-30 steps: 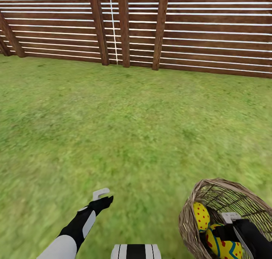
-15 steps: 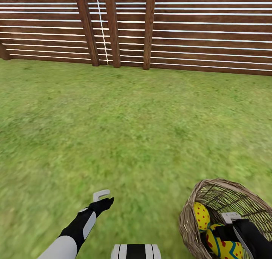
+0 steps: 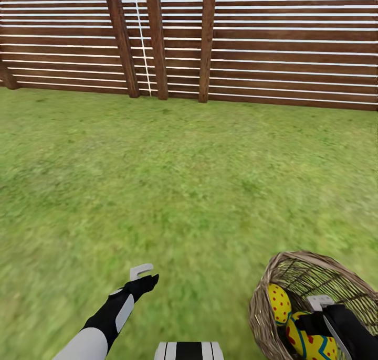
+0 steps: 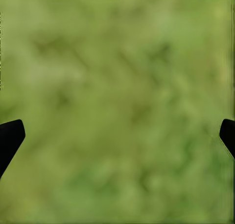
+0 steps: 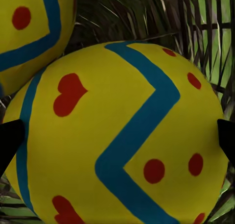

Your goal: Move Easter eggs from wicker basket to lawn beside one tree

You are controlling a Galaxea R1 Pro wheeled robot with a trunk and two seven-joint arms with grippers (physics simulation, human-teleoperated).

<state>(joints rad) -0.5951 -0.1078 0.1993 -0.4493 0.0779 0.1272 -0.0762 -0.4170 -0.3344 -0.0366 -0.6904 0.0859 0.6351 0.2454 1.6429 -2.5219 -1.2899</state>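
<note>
Right gripper (image 3: 321, 303) reaches into the wicker basket (image 3: 273, 276), its fingers spread to either side of a yellow zigzag-banded Easter egg (image 5: 122, 136) without visibly pinching it. Left gripper (image 3: 140, 272) hovers over the lawn (image 3: 184, 181) beside the basket, jaws wide and empty. Two eggs are discernible, both inside the basket; a third cannot be made out. By this evidence, no egg has been delivered and the whole task remains. Beyond the basket, grass runs to a slatted wooden fence (image 3: 262, 45).
</note>
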